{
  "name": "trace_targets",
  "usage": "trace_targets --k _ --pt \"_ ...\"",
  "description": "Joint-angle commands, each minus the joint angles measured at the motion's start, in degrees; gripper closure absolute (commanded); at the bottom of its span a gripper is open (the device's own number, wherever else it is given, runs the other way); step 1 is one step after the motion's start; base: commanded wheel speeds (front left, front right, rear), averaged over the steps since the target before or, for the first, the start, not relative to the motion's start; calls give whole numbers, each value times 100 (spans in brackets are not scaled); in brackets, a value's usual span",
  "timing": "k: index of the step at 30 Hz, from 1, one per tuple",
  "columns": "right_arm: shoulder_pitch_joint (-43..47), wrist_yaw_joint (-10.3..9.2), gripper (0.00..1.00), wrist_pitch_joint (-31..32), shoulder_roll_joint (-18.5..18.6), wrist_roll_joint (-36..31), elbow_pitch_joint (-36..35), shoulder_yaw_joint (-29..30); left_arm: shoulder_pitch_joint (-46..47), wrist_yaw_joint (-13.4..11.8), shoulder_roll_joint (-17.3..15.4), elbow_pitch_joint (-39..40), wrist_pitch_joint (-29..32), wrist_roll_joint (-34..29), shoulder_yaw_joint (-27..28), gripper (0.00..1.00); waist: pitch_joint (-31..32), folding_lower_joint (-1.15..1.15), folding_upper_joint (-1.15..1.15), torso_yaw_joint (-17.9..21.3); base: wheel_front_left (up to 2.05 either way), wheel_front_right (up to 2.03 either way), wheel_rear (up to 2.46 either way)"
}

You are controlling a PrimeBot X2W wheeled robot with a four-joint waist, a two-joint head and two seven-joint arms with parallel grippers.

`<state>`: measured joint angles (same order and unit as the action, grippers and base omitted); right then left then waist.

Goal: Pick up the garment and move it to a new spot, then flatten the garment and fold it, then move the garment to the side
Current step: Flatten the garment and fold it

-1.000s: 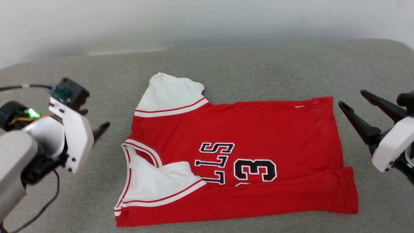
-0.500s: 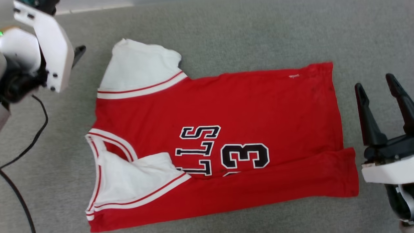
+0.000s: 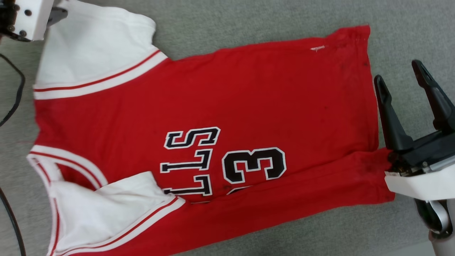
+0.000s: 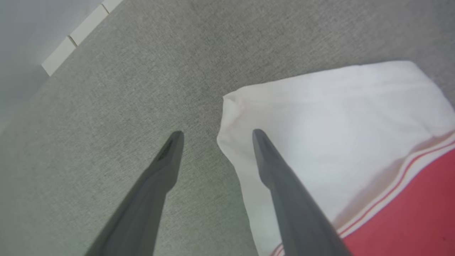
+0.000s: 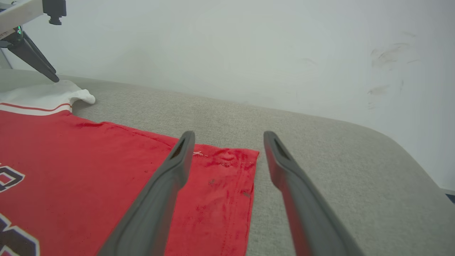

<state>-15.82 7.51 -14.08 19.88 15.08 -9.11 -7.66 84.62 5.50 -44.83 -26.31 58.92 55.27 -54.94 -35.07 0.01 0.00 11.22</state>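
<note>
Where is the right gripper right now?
In the head view the right gripper sits open at the right edge, beside the hem of the red jersey.

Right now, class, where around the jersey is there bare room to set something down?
Bare grey surface lies between the jersey hem and the wall, and outside the white sleeve. Crowded: the open right gripper at the hem, the open left gripper at the sleeve's edge.

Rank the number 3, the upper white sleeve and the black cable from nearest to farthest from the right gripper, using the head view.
From the right gripper, at the right edge:
1. Number 3, mid-picture on the garment.
2. White sleeve, upper left.
3. Black cable, at the far left edge.
</note>
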Motion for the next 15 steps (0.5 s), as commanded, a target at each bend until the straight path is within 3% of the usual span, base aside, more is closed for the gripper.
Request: trace_targets --k 1,8,9,10,11,15 --pt "-117 -4 0 -3 35 15 14 -21 65 9 -26 -36 80 -48 -55 0 -245 -1 0 199 0 0 0" --pt "-344 -4 0 -45 131 43 227 -173 -152 96 -39 -146 185 -47 -313 0 -431 -1 0 267 0 0 0" --pt "-356 -4 0 -51 141 44 253 -169 -193 110 -35 -145 176 -50 -355 26 -430 -1 0 254 0 0 0" --pt "-375 -4 0 -56 157 58 282 -160 -235 125 -20 -155 150 -11 -366 90 -418 -1 0 239 0 0 0" --pt "-406 -4 0 -46 183 57 298 -149 -269 140 -6 -154 136 13 -375 100 -397 -1 0 225 0 0 0" --pt "-577 -4 0 -6 335 2 308 -38 -274 165 -14 -119 -43 92 -380 100 -208 -1 0 124 0 0 0"
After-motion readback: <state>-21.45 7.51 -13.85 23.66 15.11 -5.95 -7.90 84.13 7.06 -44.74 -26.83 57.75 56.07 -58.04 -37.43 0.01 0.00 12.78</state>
